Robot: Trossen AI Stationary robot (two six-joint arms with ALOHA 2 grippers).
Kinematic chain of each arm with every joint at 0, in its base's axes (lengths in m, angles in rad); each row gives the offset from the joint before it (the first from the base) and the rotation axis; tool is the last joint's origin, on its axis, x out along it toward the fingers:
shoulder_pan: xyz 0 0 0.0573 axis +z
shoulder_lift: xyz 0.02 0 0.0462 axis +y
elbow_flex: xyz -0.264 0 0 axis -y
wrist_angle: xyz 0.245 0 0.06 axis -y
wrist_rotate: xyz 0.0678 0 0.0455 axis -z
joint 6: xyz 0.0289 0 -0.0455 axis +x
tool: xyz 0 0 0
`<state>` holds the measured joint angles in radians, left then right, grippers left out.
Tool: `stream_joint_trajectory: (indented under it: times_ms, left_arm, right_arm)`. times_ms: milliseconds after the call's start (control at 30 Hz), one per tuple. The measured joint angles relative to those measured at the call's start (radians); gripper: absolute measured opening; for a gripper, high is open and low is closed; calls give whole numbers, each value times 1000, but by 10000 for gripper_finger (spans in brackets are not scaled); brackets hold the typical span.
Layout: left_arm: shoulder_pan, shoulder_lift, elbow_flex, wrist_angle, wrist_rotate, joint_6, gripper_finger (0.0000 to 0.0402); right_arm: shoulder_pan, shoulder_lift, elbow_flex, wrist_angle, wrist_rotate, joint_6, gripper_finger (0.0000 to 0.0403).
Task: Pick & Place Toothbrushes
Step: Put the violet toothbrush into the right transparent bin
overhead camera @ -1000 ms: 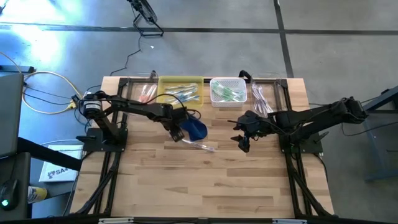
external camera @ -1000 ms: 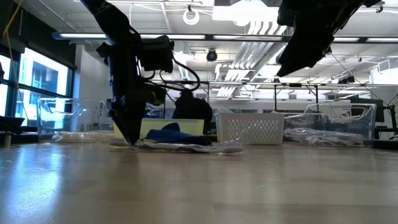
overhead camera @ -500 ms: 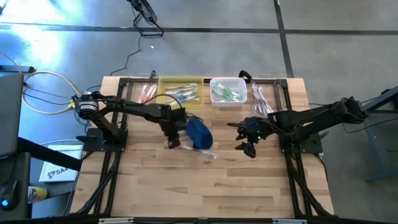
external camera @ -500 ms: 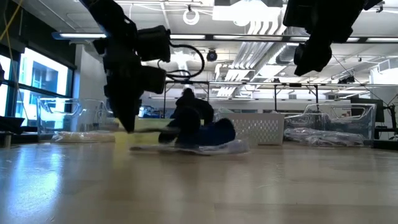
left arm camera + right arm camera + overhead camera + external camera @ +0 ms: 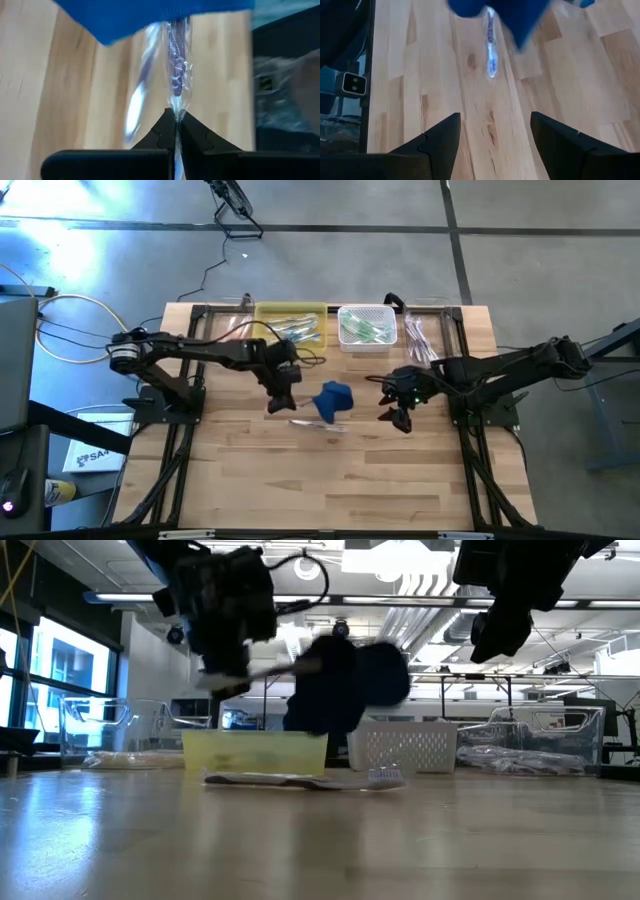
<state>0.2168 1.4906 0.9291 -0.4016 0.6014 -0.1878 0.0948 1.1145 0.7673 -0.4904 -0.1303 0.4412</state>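
Two arms raised, left fingers pinching wrapper

The pouch is showing a deep blue. The toothbrush lying on the table is looking white inside a clear, shining wrapper. The table is showing pale wood with light brown strips. One bin is appearing yellow, and the basket beside it is white, holding green pieces. Both arms are looking black.
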Motion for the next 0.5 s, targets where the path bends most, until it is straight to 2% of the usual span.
stream_joint_trajectory:
  times_ms: [100,167,233,300,400,500]
  left_arm:
    - [21,-17,0,122,70,-3,2]
    - [34,-18,2,171,60,-11,1]
    - [57,-18,2,120,10,-63,1]
    - [75,5,2,59,4,-86,1]
    - [72,24,-2,77,120,-88,0]
    - [53,17,3,207,179,-115,0]
  right_arm:
    - [-12,0,0,7,1,0,234]
    - [-16,0,0,19,2,0,234]
    - [-19,0,0,29,8,5,234]
    - [-19,0,0,43,8,5,234]
    - [-19,0,0,47,8,7,234]
    - [-18,0,0,71,13,7,234]
